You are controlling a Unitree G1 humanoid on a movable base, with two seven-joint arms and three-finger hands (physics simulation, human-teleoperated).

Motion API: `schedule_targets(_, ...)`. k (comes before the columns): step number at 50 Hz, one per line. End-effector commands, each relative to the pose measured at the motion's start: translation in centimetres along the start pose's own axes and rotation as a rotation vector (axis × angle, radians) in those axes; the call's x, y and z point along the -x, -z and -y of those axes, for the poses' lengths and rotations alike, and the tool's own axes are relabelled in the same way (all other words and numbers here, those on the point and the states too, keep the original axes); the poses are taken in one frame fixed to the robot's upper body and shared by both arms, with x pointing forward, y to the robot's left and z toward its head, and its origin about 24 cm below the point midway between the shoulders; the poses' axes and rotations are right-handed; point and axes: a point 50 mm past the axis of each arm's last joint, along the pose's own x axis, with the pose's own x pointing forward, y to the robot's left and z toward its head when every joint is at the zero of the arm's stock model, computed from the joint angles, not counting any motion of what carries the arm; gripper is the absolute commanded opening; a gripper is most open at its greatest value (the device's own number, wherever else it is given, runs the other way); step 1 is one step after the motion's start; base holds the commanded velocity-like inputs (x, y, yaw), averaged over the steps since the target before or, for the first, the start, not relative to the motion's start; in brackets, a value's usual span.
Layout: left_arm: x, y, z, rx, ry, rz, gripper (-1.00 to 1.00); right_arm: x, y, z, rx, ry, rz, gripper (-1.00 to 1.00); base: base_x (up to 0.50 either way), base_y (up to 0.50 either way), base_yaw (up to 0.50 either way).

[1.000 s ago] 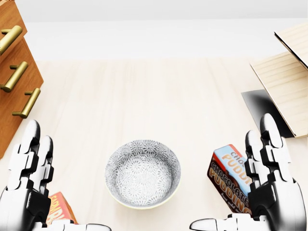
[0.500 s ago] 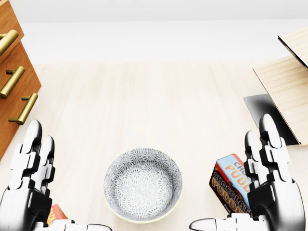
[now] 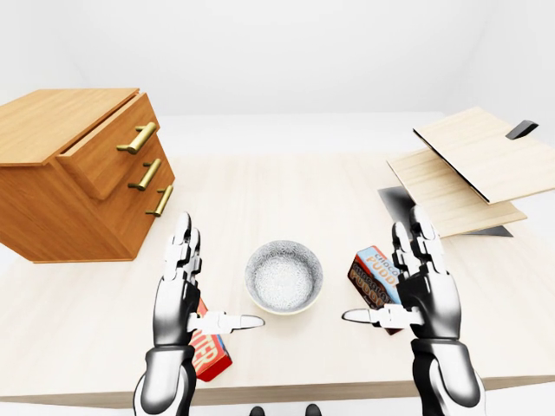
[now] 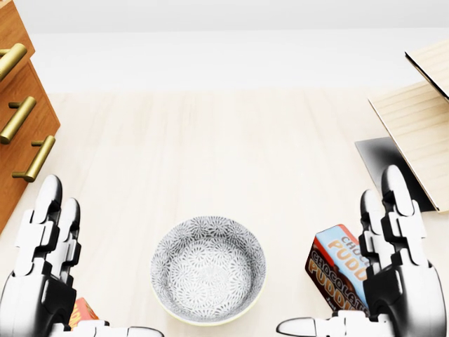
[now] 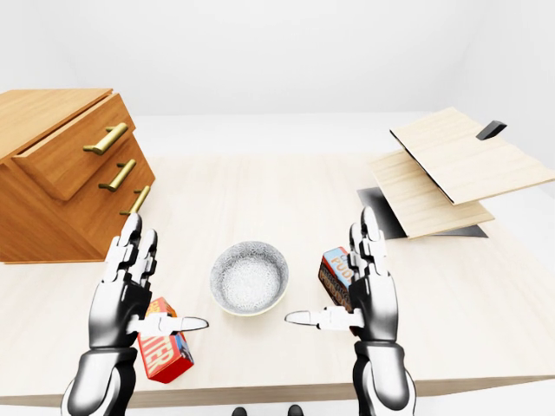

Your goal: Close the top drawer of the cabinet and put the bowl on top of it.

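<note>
Pale wood worktop (image 3: 286, 195) carries the brown wooden cabinet (image 3: 52, 199) at the left-eye view's left, its top drawer (image 3: 108, 156) standing out, well apart from the round grey-patterned bowl (image 3: 284, 277) that sits between my hands. I have the left hand (image 3: 178, 295) and right hand (image 3: 427, 295) spread wide, holding nothing. My worry is that the blue-and-brown pudding box (image 3: 375, 273) near the bowl gets knocked as the right hand closes in

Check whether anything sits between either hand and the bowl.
The pudding box lies between the right hand and the bowl. The red box by the left hand lies nearer the left-eye view's bottom, mostly outside that gap.
</note>
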Motion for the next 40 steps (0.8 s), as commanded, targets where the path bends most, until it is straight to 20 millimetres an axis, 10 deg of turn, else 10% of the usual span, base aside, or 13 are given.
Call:
schedule_targets(1, 0.08, -0.05, 0.07, -0.001, 0.001, -0.001, 1.00, 0.09, 0.04, -0.08, 0.010, 0.000, 0.004, 1.00, 0.00, 0.00, 0.00)
schedule_targets(40, -0.13, 0.27, 0.01, -0.002, 0.002, -0.003, 1.00, 0.12, 0.11, -0.24, 0.009, -0.008, 0.005, 1.00, 0.00, 0.22, 0.00)
